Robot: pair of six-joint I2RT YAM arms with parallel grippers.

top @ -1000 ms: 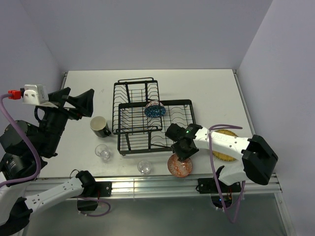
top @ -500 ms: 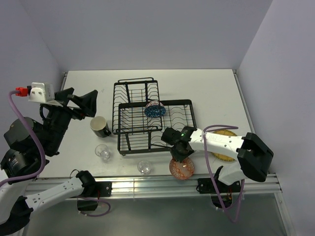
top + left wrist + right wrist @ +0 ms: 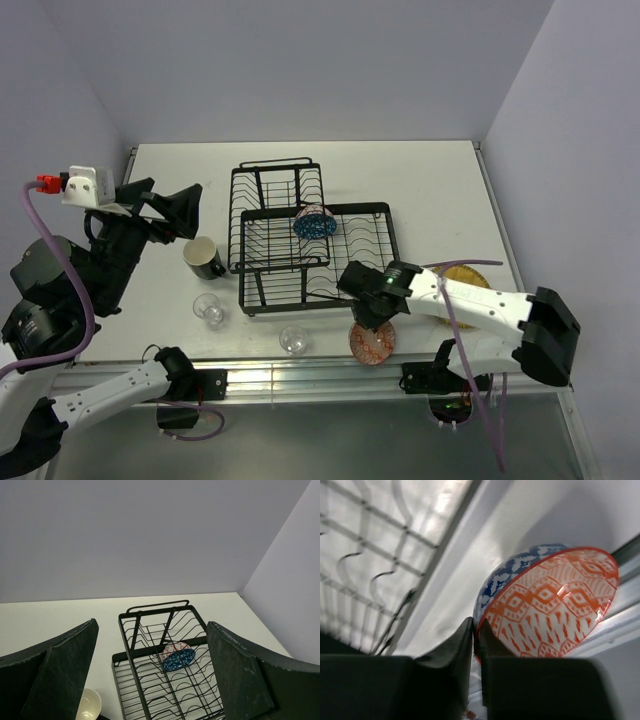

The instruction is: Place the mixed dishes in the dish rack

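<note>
While the right end effector (image 3: 372, 318) pinches the rim of the orange-red patterned bowl (image 3: 371, 343), which is tilted and perhaps just off the surface (image 3: 430, 180) near its front edge, the step in hand is carrying it to the dish rack (image 3: 345, 208). Next it needs lifting over the front rail into a slot. The left end effector (image 3: 168, 195) hangs wide open. There are two bowls, the small blue patterned bowl (image 3: 314, 221) already racked, one black mug (image 3: 203, 257), one yellow plate (image 3: 478, 272) and two glass cups (image 3: 209, 309) (image 3: 293, 340).

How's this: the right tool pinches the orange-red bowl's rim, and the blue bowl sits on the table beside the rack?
No: the blue bowl sits inside the dish rack, not on the table, per the top external view. The right tool pinches the orange-red bowl by its rim.
</note>
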